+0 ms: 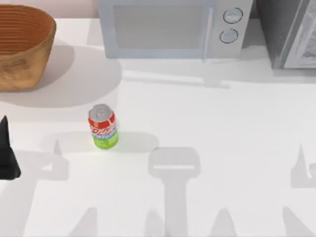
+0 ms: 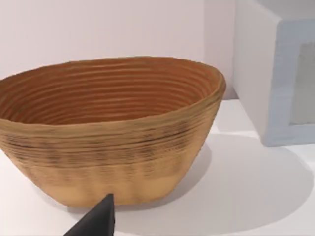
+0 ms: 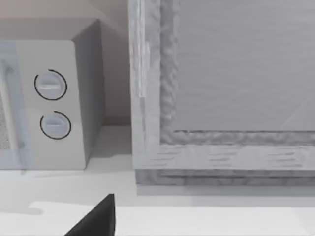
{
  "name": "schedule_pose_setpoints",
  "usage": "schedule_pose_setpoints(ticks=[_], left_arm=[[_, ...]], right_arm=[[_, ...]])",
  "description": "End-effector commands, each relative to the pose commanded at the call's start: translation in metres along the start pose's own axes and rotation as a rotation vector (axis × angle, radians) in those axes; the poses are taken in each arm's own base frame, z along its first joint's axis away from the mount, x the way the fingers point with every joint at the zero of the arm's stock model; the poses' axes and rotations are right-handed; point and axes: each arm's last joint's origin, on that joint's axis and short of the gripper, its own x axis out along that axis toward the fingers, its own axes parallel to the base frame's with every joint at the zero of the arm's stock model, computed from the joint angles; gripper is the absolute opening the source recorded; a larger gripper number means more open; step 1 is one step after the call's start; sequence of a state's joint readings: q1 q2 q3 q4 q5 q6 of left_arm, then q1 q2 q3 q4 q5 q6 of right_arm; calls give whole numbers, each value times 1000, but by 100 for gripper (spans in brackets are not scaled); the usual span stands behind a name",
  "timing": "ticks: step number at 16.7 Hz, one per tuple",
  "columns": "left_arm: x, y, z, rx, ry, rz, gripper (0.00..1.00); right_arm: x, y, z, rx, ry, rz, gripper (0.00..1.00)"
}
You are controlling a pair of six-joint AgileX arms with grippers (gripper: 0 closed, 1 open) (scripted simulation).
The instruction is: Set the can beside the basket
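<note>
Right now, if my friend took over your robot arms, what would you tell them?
Left gripper: parked at the table's left edge, holding nothing.
Right arm: parked at the right side.
The can stands upright on the table, clearly apart from the basket at the back left.
Done: nothing yet.
Left: grasp the can and set it beside the basket.

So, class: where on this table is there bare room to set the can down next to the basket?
Bare tabletop lies between the basket and the microwave, and between the basket and the upright can. The table's right half is open too. The back edge is crowded by the microwave and a grey appliance.
</note>
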State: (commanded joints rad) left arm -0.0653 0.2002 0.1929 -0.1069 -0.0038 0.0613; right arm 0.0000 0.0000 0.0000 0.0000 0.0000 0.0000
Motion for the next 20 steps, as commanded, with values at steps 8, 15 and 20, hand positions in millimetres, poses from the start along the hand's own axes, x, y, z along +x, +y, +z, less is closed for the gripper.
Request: schedule_pose_setpoints(ticks=[8,15,20], left_arm=[[67,-26,72,216,573,-236,100],[176,-83,67,428,1178,-479,100],[235,-122,57,522,1357,-563,100]], right_arm=[[0,0,0,0,0,0,100],[0,0,0,0,0,0,100],[0,0,0,0,0,0,100]])
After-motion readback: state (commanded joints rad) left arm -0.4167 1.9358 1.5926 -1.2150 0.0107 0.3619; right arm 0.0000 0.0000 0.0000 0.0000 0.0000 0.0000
